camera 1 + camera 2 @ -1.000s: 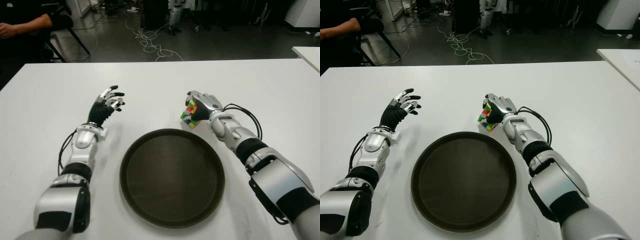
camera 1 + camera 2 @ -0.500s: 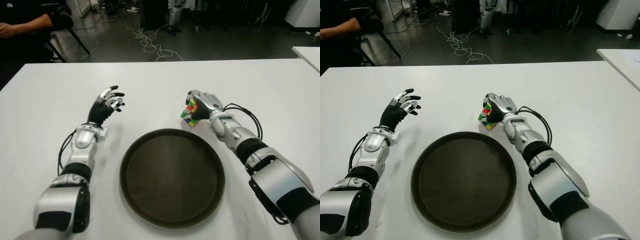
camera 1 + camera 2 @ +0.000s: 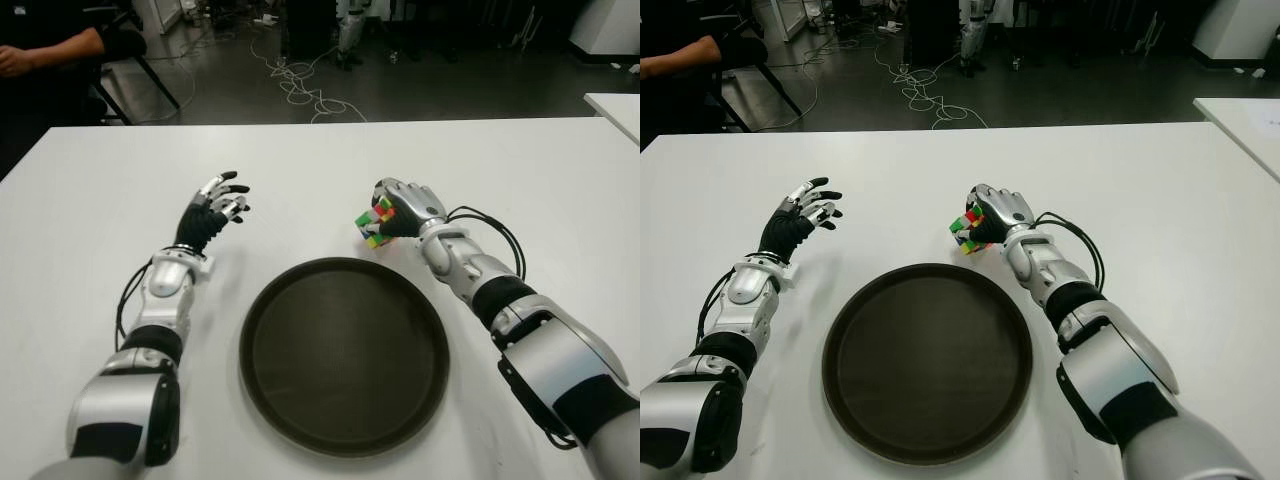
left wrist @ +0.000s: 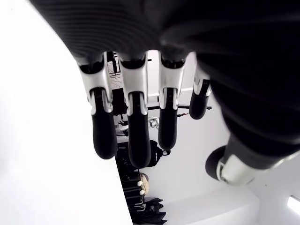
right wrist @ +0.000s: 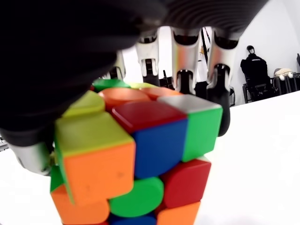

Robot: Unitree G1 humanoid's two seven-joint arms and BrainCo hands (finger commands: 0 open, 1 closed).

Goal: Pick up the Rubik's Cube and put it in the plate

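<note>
Multicoloured Rubik's Cube [image 3: 371, 226] gripped by right hand [image 3: 402, 208] — just beyond the dark plate [image 3: 345, 352] rim. Left hand [image 3: 212, 212] — fingers spread, empty, above white desk [image 3: 90, 200].

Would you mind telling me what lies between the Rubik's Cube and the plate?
Only bare white table separates the Rubik's Cube, gripped by the right hand, from the plate, as both eye views show.

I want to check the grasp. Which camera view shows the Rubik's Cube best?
The right wrist view: the Rubik's Cube fills it, with the right hand's fingers curled over it. Both eye views show it small, in the right hand beyond the plate. The left wrist view shows none of it.
</note>
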